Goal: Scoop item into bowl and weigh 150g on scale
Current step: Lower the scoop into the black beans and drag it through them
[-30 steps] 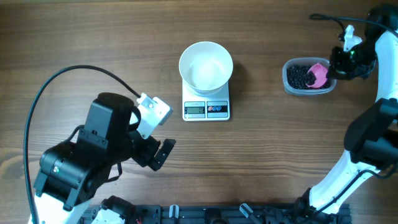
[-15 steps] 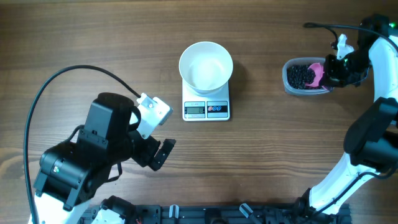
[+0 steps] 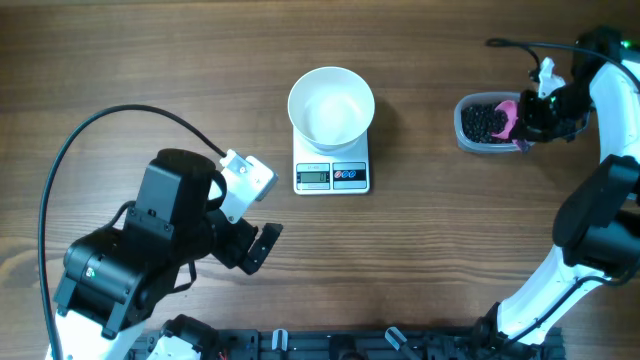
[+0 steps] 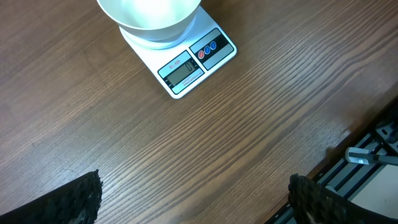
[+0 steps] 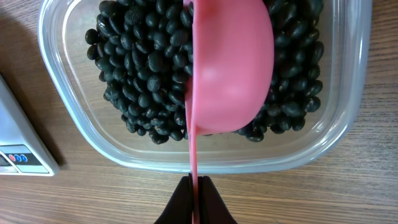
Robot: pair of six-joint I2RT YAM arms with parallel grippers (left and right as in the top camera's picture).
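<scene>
**Lower left of the overhead frame.** The left gripper is held above the wooden table. It is carried on a bulky black arm. In the left wrist view its two textured fingertips are seen at opposite lower corners, spread wide, with nothing between them. A black cable is looped from the arm up across the left side and down to the bottom edge.

**Centre of the frame.** A white bowl is set on the upper part of a digital kitchen scale, and the platform is largely covered by it. The grey display and the red and blue buttons are left exposed along the scale's lower edge. The reading is 0. The bowl's interior appears bare and white. In the left wrist view, bowl and scale are found at the upper centre, well apart from the fingertips.

**Upper right of the frame.** A clear plastic tub is placed well to the right of the scale. The black beans are contained in it as a dark heap. A pink scoop is positioned in the tub's right half. In the right wrist view its cup is seen over the beans, inside the tub wall. Whether any beans are held in the cup cannot be told. The thin handle is run down past the tub's near rim.

**Right edge.** The right gripper is clamped tightly on that handle, its fingers pressed together around it.
</scene>
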